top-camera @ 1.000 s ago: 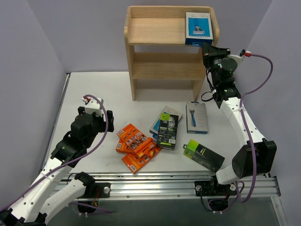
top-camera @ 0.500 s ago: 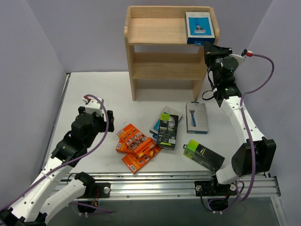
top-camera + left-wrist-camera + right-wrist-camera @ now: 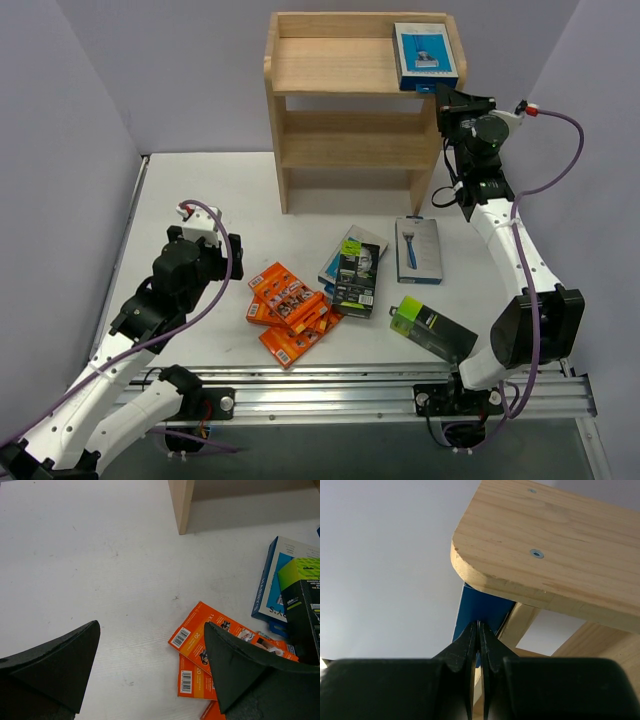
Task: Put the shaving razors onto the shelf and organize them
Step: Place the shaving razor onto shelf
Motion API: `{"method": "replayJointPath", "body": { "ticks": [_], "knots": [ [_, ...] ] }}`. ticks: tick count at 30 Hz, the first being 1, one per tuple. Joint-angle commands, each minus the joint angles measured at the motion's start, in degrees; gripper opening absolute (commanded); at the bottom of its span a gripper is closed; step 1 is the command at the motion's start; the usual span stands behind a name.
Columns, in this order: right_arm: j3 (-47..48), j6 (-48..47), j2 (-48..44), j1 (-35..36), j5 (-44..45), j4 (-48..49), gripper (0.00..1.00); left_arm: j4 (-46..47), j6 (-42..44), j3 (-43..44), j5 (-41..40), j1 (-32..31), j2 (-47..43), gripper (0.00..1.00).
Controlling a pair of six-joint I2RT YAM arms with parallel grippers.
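The wooden shelf (image 3: pixel 330 70) stands at the back of the table. One blue-and-white razor box (image 3: pixel 428 56) lies on its top tier at the right end. My right gripper (image 3: pixel 446 96) is shut, empty, with its tips against that box's near end (image 3: pixel 481 606), under the shelf's rounded side panel (image 3: pixel 555 540). More razors lie on the table: orange packs (image 3: pixel 290 310), a black-and-lime box (image 3: pixel 356 280) on a blue-and-white one (image 3: pixel 343 256), a flat grey box (image 3: pixel 418 250), and another black-and-lime box (image 3: pixel 433 330). My left gripper (image 3: pixel 151 625) hangs open over bare table beside the orange packs (image 3: pixel 200 637).
The shelf's middle and lower tiers (image 3: pixel 345 140) hold nothing. Grey walls close in the table on the left, back and right. The metal rail (image 3: pixel 330 385) with both arm bases runs along the near edge.
My right gripper has moved slightly back, nudging the blue-and-white box a little deeper onto the top tier. The left arm has not moved.
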Motion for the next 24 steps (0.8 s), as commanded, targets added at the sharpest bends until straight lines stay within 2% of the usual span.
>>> {"method": "replayJointPath", "body": {
  "ticks": [1, 12, 15, 16, 21, 24],
  "knots": [
    [2.98, -0.79, 1.59, -0.66, 0.2, 1.96, 0.0, 2.16, 0.03, -0.06, -0.96, -0.33, -0.03, 0.94],
    [4.13, -0.88, 2.47, -0.66, -0.5, 1.87, 0.0, 2.16, 0.03, -0.06, -1.22, -0.33, 0.15, 0.94],
    [3.86, -0.8, 2.39, -0.66, -0.68, 2.04, 0.09, 2.16, 0.03, -0.06, -1.31, -0.33, 0.24, 0.94],
    [3.6, -0.71, 2.39, -0.66, -0.77, 2.04, 0.15, 2.16, 0.03, -0.06, -1.31, -0.33, 0.24, 0.94],
    [3.07, -1.15, 1.51, -0.66, -0.77, 2.04, 0.33, 2.16, 0.03, -0.06, -1.39, -0.25, 0.15, 0.94],
    [2.81, -1.59, 1.07, -0.66, -0.59, 1.96, 0.38, 2.08, 0.03, -0.06, -1.39, -0.33, 0.15, 0.94]
  ]
}}
